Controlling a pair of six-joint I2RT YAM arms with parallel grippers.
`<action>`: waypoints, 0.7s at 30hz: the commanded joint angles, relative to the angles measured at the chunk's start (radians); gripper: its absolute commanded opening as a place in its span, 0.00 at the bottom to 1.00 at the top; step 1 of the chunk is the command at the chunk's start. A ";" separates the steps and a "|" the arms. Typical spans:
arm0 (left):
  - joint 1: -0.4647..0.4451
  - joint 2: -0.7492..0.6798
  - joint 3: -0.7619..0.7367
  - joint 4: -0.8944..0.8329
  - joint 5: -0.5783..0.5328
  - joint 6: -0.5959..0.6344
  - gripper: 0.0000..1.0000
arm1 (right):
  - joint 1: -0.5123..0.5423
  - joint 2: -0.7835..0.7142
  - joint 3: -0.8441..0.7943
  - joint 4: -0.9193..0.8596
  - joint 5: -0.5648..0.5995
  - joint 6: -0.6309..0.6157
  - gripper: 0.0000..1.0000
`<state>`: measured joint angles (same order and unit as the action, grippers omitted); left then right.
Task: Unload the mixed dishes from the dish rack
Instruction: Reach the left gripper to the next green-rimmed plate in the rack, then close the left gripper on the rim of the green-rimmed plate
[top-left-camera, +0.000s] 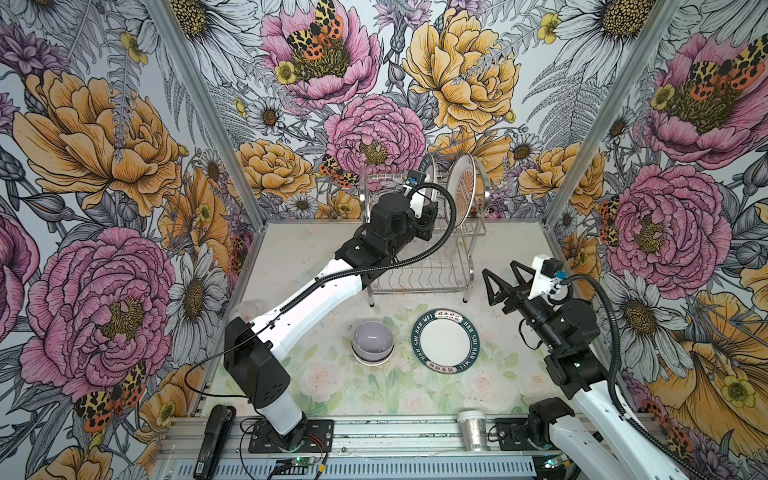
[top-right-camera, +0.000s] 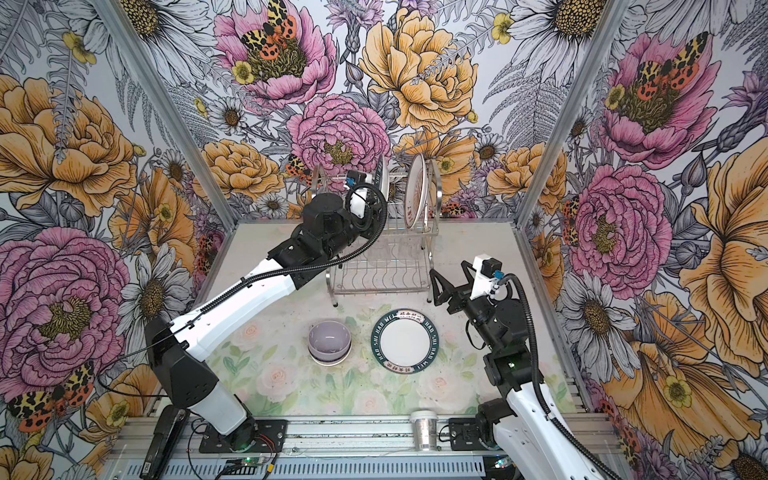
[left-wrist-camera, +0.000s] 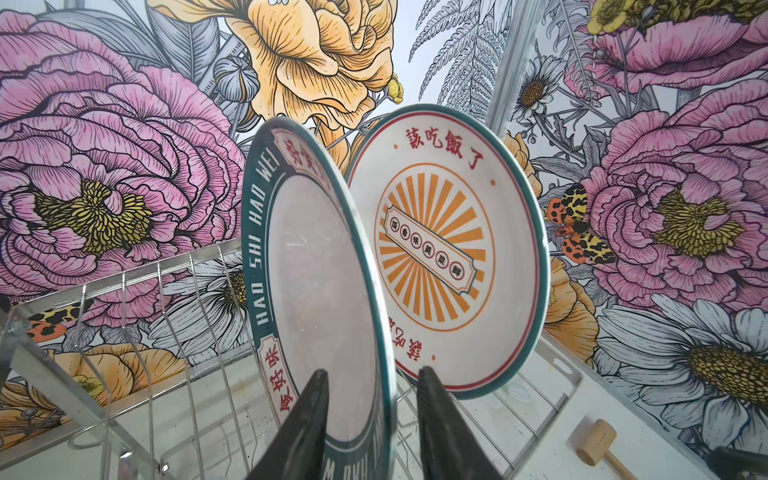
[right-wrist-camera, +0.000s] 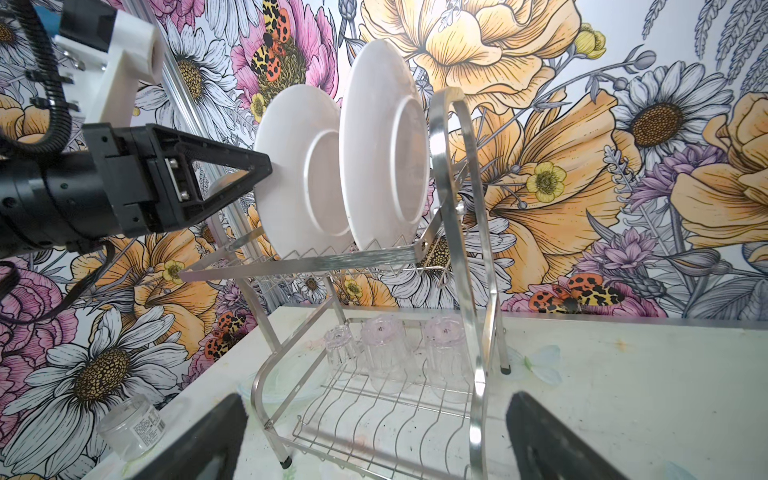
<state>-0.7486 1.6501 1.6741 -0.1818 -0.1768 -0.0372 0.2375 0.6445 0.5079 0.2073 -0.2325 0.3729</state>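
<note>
Back of table: dish rack, long axis running side to side in both top views, an arched frame at each end. Upper tier holds 2 plates on edge in the slots, set across that axis, rims toward the top cameras. Both tip slightly. Printed faces are turned to the left arm's side, bare white backs to the right arm's side.

At the upper tier, left gripper straddles the rim of the green-rimmed plate. Jaws partly spread: 1 finger lies over the plate's face, the other stands behind the rim with rack wire showing in the gap, so no pinch seen. The sunburst plate stands just behind it, apart.

Beside the rack's right end, right gripper hovers above the table, jaws spread wide, nothing between them.

Left wrist view best gives the lettering and the orange rays, and alone gives a wooden mallet on the table. Right wrist view alone gives the plain backs, 3 clear glasses mouth-down on the lower tier and a clear jar on the table. Top views alone give a second green-rimmed plate flat and face up in front of the rack, a lavender bowl upright near it, and a silver cup with white lid on the front rail
</note>
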 joint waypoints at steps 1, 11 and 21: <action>-0.005 0.011 0.030 0.021 -0.026 -0.018 0.37 | 0.005 0.006 0.020 0.003 0.010 -0.009 1.00; -0.017 0.056 0.079 -0.024 -0.026 -0.020 0.33 | 0.006 0.004 0.018 -0.006 0.008 -0.029 1.00; -0.024 0.047 0.063 -0.022 -0.057 -0.025 0.27 | 0.006 -0.001 0.027 -0.020 0.012 -0.039 1.00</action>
<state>-0.7685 1.7084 1.7245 -0.2050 -0.1963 -0.0540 0.2375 0.6510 0.5079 0.1917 -0.2317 0.3592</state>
